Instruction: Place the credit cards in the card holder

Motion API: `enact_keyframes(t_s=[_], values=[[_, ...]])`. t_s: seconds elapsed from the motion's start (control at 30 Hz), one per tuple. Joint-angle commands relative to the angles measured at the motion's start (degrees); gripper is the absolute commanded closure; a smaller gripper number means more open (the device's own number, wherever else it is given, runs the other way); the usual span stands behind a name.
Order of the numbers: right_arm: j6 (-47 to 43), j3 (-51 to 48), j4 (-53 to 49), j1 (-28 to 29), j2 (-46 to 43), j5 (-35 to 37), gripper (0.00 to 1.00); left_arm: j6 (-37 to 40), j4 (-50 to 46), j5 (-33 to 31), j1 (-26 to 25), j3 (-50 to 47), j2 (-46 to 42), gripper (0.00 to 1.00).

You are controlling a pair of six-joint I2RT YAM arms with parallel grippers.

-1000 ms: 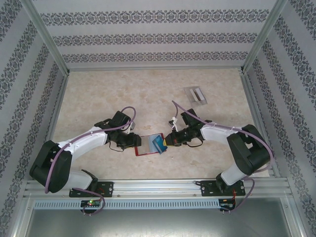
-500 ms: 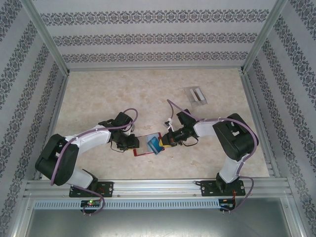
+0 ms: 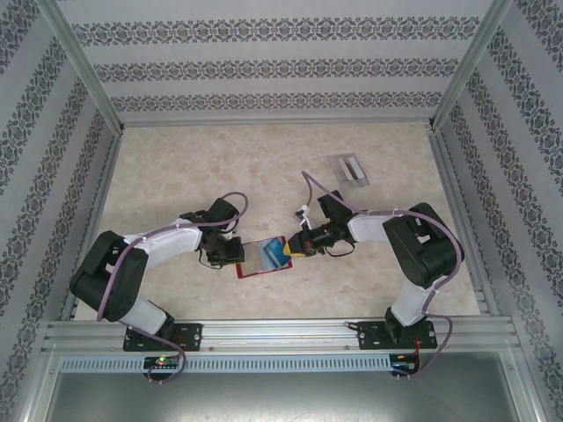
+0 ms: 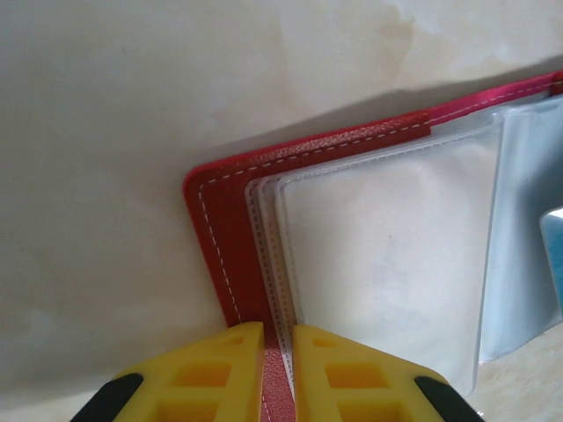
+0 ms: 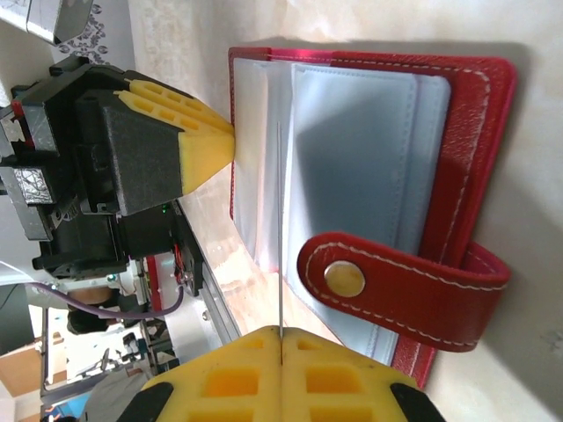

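Card holder [image 3: 257, 260], one: red, folding, lay open on the bench [image 3: 176, 167] near its front edge, directly between the two tools. Clear pockets [image 4: 387, 255] faced up. Snap tab [image 5: 396, 281], one, with a single metal stud, curled over the pockets at the end nearest the right tool.

Credit card [image 3: 276, 255], one counted: bluish, over the half of the holder nearest the right tool. From the right wrist it was seen edge-on as a thin line among the pocket leaves. Whether it sat inside a pocket could not be told.

Tools, two.
- Left tool [image 4: 277, 352]: yellow pads almost together, pinching the holder's outer edge, with red cover and pocket seam passing between them.
- Right tool [image 5: 281, 347]: pads pressed fully together on the card's near edge, just beside the snap tab.

Tray [image 3: 349, 169], one: translucent grey, well apart from the holder at the back right of the bench. Its contents were too small to count.
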Motion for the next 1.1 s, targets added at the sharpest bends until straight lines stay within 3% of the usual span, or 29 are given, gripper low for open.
enact_keyframes(t_s=[0.0,0.83,1.07], values=[[-0.2,2.56,1.44,1.4,1.41,-1.6,1.0,-0.99,-2.32,-2.93,0.46,0.77,0.72,0.83],[0.76,2.32,3.53,2.29,6.62,0.68,1.0,-1.08,-2.53,-2.74,-0.02,0.38,-1.0,0.85],[9.04,1.32,14.1,4.42,6.97,5.67,1.0,-1.21,-1.69,-2.47,-0.56,0.1,-0.53,0.85]])
